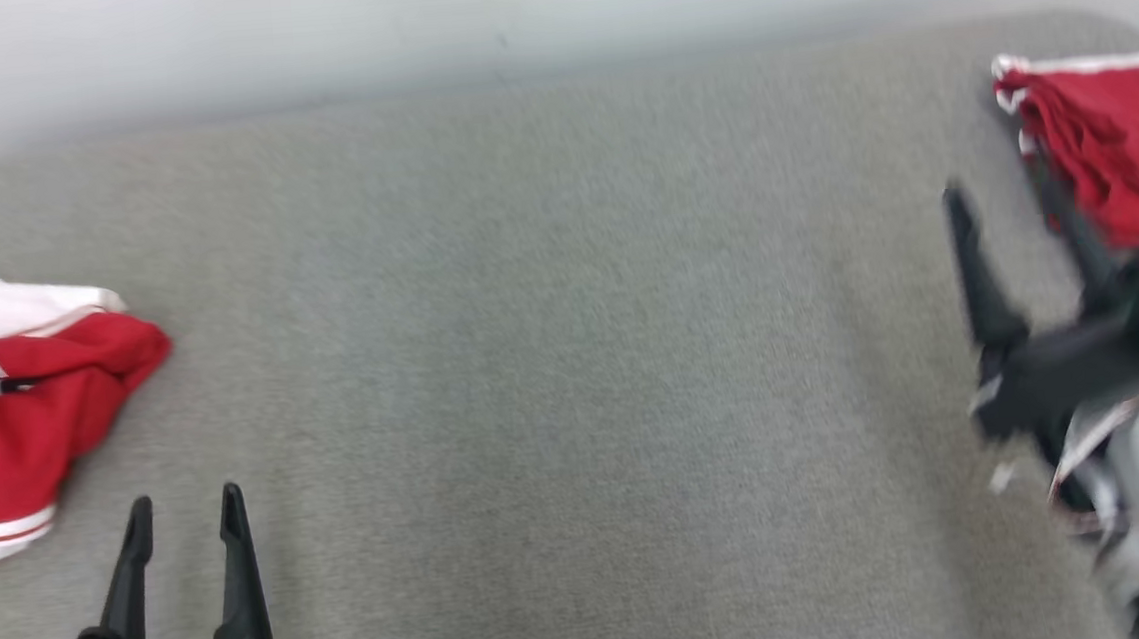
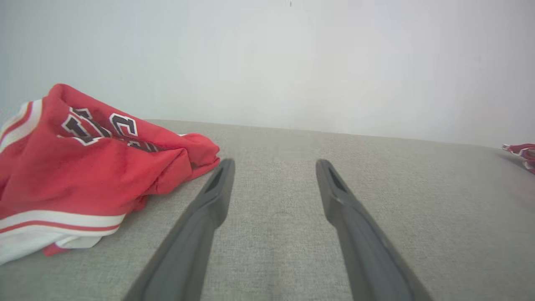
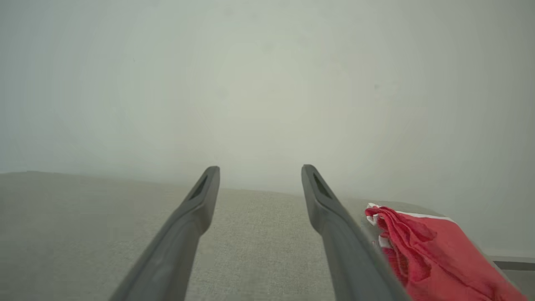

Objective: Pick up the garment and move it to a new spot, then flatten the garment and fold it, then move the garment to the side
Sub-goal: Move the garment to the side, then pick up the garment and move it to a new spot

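A folded red garment [image 1: 1118,141] with white trim lies at the far right edge of the grey fabric surface [image 1: 569,309]. My right gripper [image 1: 993,180] hovers just left of it, blurred, jaws open and nothing between them. The right wrist view shows this garment [image 3: 434,251] beside the right finger of the open gripper [image 3: 258,168]. A crumpled red and white jersey [image 1: 25,418] with black lettering lies at the far left. My left gripper [image 1: 186,499] hovers open near the front edge, just right of that jersey [image 2: 83,167], apart from it [image 2: 274,164].
A pale wall [image 1: 548,10] runs along the back of the surface. The wide middle stretch between the two garments is bare grey fabric. The folded garment [image 2: 520,151] peeks in at the right edge of the left wrist view.
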Tool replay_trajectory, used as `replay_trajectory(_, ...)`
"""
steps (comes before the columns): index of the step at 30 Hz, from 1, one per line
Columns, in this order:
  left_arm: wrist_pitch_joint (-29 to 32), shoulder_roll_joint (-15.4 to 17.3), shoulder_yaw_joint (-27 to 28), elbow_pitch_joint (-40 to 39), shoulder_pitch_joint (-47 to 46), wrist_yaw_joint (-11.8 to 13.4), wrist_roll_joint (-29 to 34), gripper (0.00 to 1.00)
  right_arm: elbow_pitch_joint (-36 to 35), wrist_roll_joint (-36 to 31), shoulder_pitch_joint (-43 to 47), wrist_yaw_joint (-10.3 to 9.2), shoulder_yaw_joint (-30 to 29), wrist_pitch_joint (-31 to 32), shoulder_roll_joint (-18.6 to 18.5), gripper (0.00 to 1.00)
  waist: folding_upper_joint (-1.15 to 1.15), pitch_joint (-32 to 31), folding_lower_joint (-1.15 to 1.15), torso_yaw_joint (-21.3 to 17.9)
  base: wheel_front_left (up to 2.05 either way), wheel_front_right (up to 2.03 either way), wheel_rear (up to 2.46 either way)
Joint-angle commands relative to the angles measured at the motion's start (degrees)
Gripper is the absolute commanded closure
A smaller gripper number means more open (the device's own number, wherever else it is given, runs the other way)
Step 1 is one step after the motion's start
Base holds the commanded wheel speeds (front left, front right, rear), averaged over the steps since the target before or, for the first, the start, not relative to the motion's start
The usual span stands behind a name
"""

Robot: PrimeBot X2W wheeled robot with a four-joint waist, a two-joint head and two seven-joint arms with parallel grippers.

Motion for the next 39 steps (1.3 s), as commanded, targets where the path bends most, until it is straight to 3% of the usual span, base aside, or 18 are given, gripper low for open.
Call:
replay_trajectory(1,0.0,-0.1,0.0,0.3,0.6,-0.2,-0.1,0.00,-0.8,-0.4,2.2,-0.16,-0.8,-0.1,0.9,0.00,0.01,-4.5,0.02,2.8,0.00,0.00,0.00)
replay_trajectory(7,0.0,-0.1,-0.3,2.3,1.6,-0.3,0.0,0.00,-7.2,-3.1,15.4,-0.16,-4.9,-0.1,6.9,0.00,0.01,-7.0,0.02,3.5,0.00,0.00,0.00)
replay_trajectory(16,0.0,-0.1,-1.1,4.5,3.8,-0.2,0.5,0.00,-11.5,-5.7,28.3,-0.16,-7.7,-0.1,12.6,0.00,0.01,-11.2,0.02,4.1,0.00,0.00,0.00)
replay_trajectory(21,0.0,-0.1,-1.4,5.2,4.9,-0.3,0.5,0.00,-12.1,-6.3,30.8,-0.16,-8.8,-0.1,14.3,0.00,0.01,-11.8,0.02,4.3,0.00,0.00,0.00)
replay_trajectory(39,0.0,-0.1,-1.9,6.4,4.0,-0.3,0.8,0.00,-11.0,-6.7,31.8,-0.16,-9.2,-0.1,15.0,0.00,0.01,-12.0,0.02,4.3,0.00,0.00,0.00)
